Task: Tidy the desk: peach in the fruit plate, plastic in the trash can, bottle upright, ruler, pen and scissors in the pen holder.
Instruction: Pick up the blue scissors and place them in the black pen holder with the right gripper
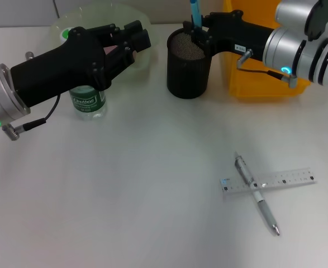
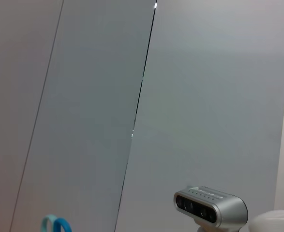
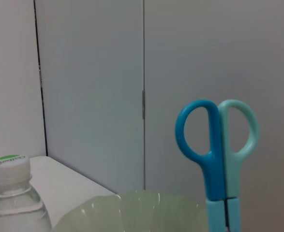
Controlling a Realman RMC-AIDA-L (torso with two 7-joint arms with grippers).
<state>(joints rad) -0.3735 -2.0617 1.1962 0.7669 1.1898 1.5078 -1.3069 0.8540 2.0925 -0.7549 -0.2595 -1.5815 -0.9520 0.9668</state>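
Blue scissors (image 1: 195, 12) hung over the mesh pen holder (image 1: 189, 64), clamped in the right gripper (image 1: 200, 30); a tilted release could snag the rim. Left gripper (image 1: 131, 40) hovered over the peach (image 1: 114, 50) on the fruit plate (image 1: 134, 17).

I count one clear plastic bottle with a green label (image 1: 88, 104), one black mesh pen holder (image 1: 189, 64), one pair of blue-handled scissors (image 3: 218, 159), one silver pen (image 1: 256, 195), one clear ruler (image 1: 269, 181), one pale green plate (image 1: 105, 22), one yellow bin (image 1: 261, 72).
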